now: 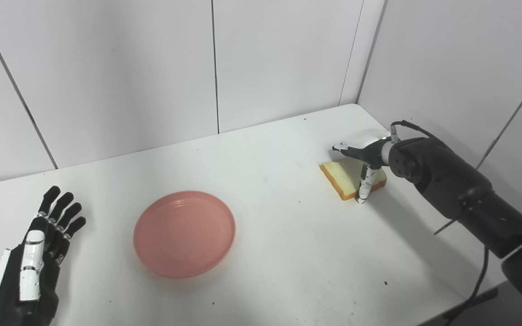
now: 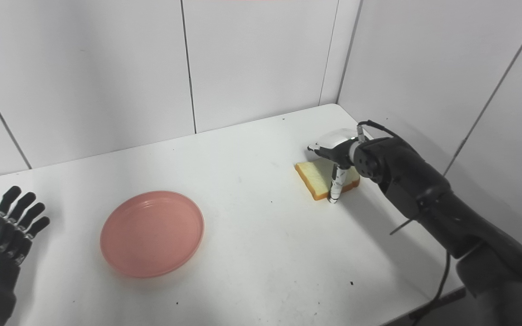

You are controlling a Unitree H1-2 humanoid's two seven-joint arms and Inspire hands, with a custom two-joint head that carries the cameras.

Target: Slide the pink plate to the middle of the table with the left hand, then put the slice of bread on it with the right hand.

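The round pink plate (image 1: 184, 233) lies flat on the white table (image 1: 297, 244), left of its middle. A slice of bread (image 1: 339, 177) with a brown crust lies flat near the table's right edge. My right hand (image 1: 364, 153) hovers directly over the slice. Its fingers stretch out above the bread and its thumb (image 1: 364, 185) points down at the slice's near edge. The bread still rests on the table. My left hand (image 1: 39, 253) is open at the front left, fingers spread, a short way left of the plate and not touching it.
White panel walls (image 1: 265, 59) close the table at the back and on the right, near the bread. My right arm's black cable (image 1: 478, 280) hangs over the table's front right edge.
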